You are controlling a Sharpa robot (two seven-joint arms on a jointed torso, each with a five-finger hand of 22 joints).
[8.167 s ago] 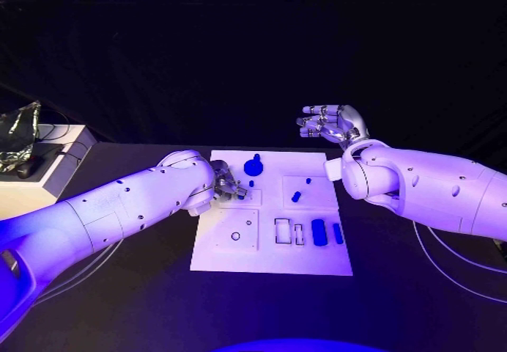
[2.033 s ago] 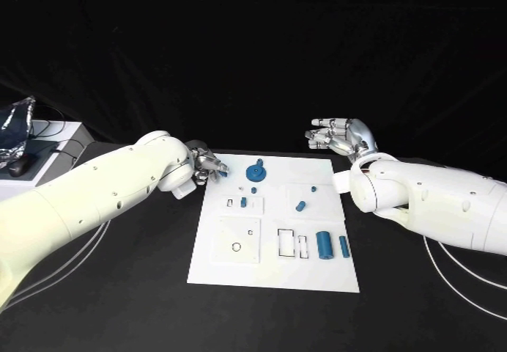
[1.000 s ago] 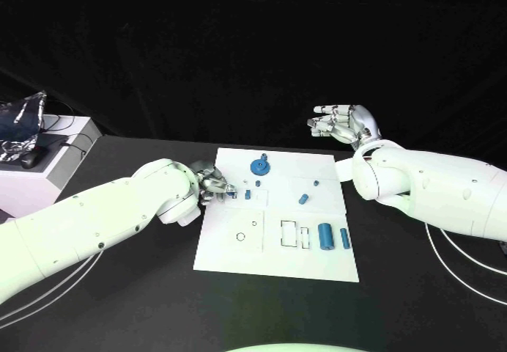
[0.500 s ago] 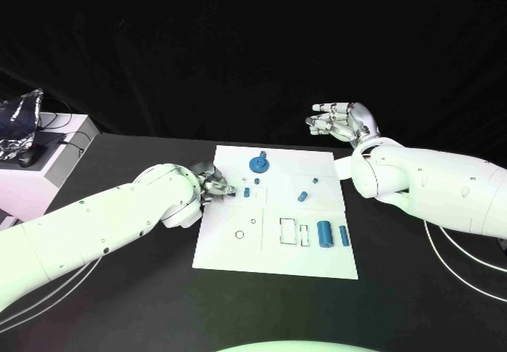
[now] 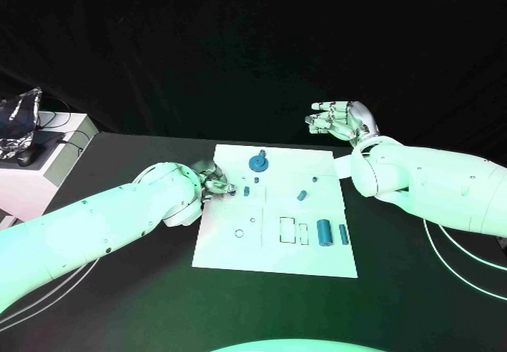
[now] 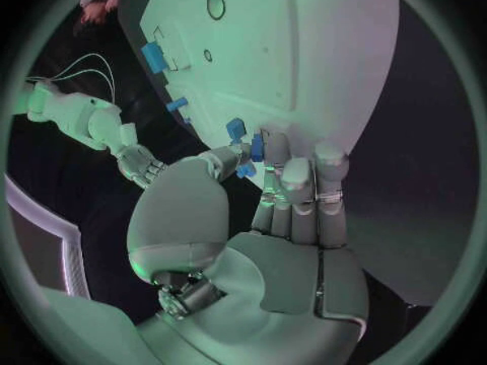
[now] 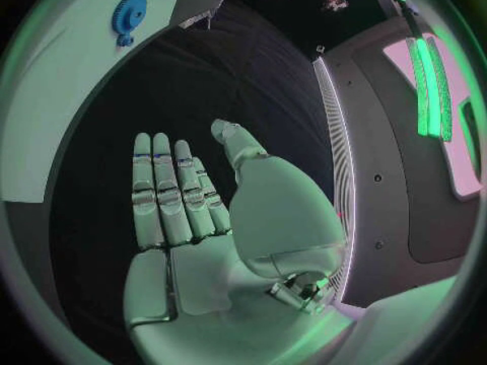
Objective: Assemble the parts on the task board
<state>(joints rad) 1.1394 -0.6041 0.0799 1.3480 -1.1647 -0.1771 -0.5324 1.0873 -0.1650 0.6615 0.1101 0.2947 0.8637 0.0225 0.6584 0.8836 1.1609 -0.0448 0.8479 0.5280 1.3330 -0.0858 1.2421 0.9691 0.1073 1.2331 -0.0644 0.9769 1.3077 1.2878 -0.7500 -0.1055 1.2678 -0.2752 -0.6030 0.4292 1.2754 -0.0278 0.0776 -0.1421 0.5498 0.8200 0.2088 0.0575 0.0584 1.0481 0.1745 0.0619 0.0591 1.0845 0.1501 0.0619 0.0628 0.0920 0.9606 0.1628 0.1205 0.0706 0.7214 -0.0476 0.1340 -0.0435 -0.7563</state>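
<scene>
**Blue peg pinched at the board's left edge**

Blue and small, the peg (image 6: 247, 148) sits clamped in the left hand's (image 5: 215, 182) fingertips over the left edge of the white task board (image 5: 238, 253) — which way its long axis points I cannot tell. On the board's near right, a blue cylinder (image 5: 323, 233) lies with its long axis near-to-far. The right hand (image 5: 338, 120) hovers beyond the far right corner — fingers apart, holding nothing.
</scene>
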